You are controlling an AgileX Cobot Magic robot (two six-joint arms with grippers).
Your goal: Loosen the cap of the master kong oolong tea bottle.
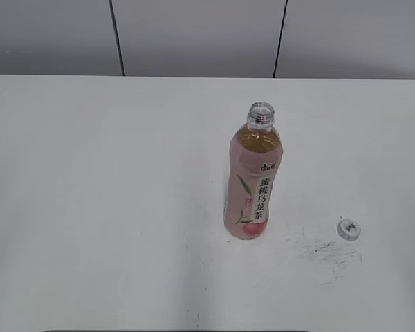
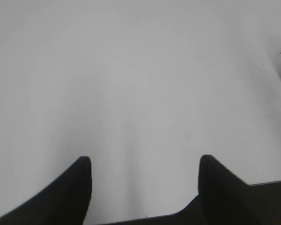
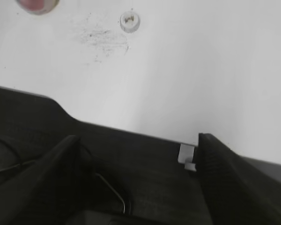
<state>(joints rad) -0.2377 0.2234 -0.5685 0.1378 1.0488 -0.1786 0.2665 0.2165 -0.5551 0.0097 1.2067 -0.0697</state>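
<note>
- Bottle (image 1: 254, 181) — one; tall clear plastic, amber tea, pale pink label with black characters, a green leaf and a peach. Stands upright right of the table's middle, threaded neck open.
- Cap (image 1: 348, 229) — one; small, round, white, dark mark on top. Lies flat on the table, well apart from the bottle on its right; also seen in the right wrist view (image 3: 129, 21).
- Left gripper (image 2: 145, 161) — two dark fingers spread wide, nothing between, over bare table.
- Right gripper (image 3: 138, 138) — two dark fingers spread wide, empty, over the table's near edge.
- Table (image 1: 97, 194) — white, matte; dark scuff marks (image 1: 328, 252) just beside the cap.
- Wall (image 1: 194, 34) — pale grey panels, two dark seams.
</note>
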